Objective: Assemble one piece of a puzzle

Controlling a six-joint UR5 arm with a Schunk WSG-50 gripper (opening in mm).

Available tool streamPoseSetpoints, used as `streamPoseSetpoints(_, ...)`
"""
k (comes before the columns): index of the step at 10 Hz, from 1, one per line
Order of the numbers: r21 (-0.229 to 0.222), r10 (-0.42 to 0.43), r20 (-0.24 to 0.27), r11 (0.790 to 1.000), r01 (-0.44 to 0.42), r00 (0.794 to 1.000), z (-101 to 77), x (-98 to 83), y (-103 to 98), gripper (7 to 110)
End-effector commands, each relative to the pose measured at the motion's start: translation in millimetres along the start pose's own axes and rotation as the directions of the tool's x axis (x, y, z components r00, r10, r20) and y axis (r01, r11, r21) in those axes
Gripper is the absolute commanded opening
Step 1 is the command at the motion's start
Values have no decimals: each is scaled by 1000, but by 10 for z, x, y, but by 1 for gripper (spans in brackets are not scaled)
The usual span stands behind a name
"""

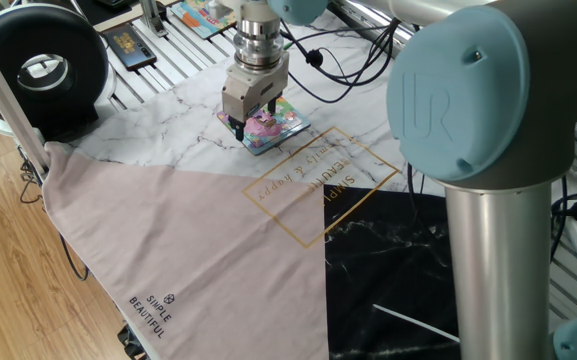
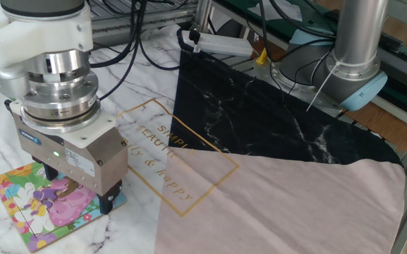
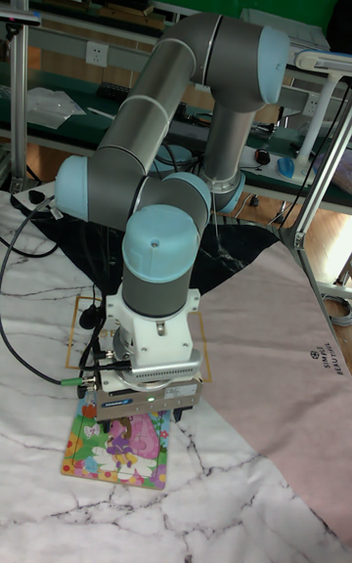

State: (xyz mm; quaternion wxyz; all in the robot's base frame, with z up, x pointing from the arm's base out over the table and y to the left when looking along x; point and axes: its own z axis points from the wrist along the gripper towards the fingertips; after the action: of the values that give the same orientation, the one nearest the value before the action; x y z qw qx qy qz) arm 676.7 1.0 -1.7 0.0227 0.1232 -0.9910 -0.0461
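Gripper (image 2: 76,192) hangs over the puzzle's (image 2: 20,215) right edge.

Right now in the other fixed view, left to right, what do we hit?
puzzle → gripper → gold lettering on the cloth → black marble cloth panel → arm base column

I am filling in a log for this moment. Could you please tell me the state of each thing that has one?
gripper: low over the puzzle, fingers down; open.
puzzle: flat on the marble cloth, partly under the gripper.
piece: not visible, hidden or too small.
other colourful board: flat, far from the gripper.
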Motion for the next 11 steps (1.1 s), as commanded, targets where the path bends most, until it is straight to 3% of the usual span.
streamPoseSetpoints(1,-5,8,0,1000,-8,1000,-3,-3,-2,88)
streamPoseSetpoints(9,-26,15,5,1000,-15,1000,1,-21,48,88)
streamPoseSetpoints(11,-62,31,4,998,-31,1000,-3,-26,140,88)
